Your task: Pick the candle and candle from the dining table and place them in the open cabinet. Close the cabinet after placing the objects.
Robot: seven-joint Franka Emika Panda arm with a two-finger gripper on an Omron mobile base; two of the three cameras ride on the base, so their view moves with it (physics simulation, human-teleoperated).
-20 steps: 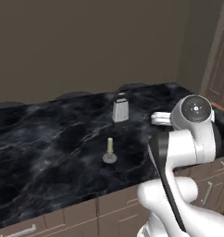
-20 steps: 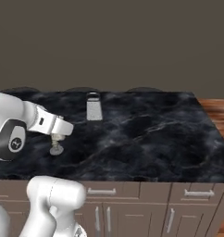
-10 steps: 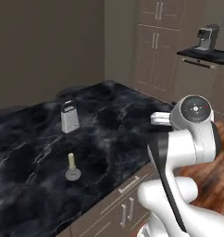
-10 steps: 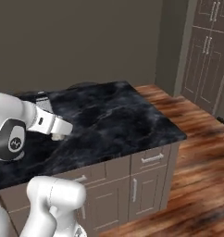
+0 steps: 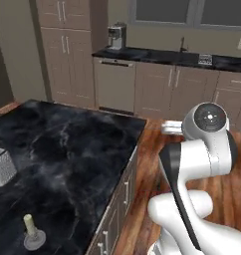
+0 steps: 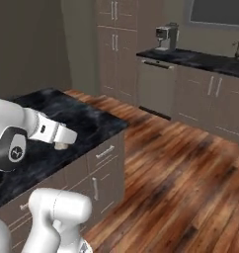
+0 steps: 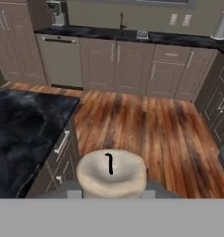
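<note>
My gripper (image 7: pixel 111 189) is shut on the short cream candle stub (image 7: pixel 111 173), whose black wick points up in the hand view. From the right base view the gripper (image 6: pixel 62 143) holds the stub (image 6: pixel 60 146) in front of the dining table (image 6: pixel 87 121), past its edge. The other candle (image 5: pixel 30 224), a slim stick on a round grey dish, stands on the black marble dining table (image 5: pixel 77 149) near its front edge. The open cabinet is out of view.
A silver box grater (image 5: pixel 3 169) stands at the table's left. Beyond a wide wood floor (image 6: pixel 180 163) runs a dark counter (image 5: pixel 192 57) with a coffee machine (image 5: pixel 116 36) over closed brown cupboards. Tall cupboard doors (image 6: pixel 114 44) stand at the back left.
The whole scene has swung as the base turned: the table slid left and the far kitchen counter and floor came into view. The gripper keeps its hold on the stub.
</note>
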